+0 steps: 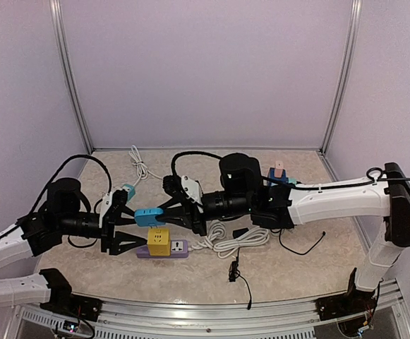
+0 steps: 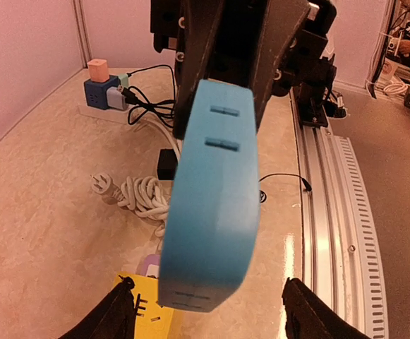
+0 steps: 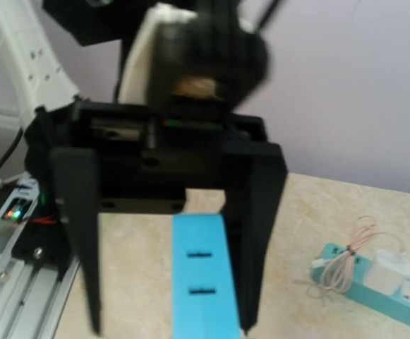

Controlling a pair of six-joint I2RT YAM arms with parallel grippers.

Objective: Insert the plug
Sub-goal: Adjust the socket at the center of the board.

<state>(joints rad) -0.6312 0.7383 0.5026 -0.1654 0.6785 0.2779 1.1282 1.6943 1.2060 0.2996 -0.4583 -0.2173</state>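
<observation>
Seen from above, two black-and-white robot arms reach toward each other over a beige marbled tabletop (image 1: 296,272) enclosed by pale walls. Between them, lifted above the surface, is a light-blue socket adapter (image 1: 149,216), a flat rounded block with pairs of narrow slots on its face.

The right claw (image 1: 168,211) is pressed together on one end of the adapter and pinches it, carrying it in the air. The left claw (image 1: 137,227) faces it from the other side with its two fingers spread. In the left wrist view one black finger (image 2: 116,314) stands on each side of the adapter's free end, with a gap on both sides. In the right wrist view the adapter sits closer to one of those fingers; whether it touches cannot be told.

Just below and in front of the adapter, a yellow cube socket (image 1: 158,240) is plugged into a purple power strip (image 1: 181,248) lying on the tabletop. A coiled white cable (image 1: 229,240) lies beside the strip. Farther back on the right stands a dark-blue cube socket (image 1: 277,175) with a pink piece on top. Far back on the left lies a teal power strip (image 1: 128,192) with a white cord.
</observation>
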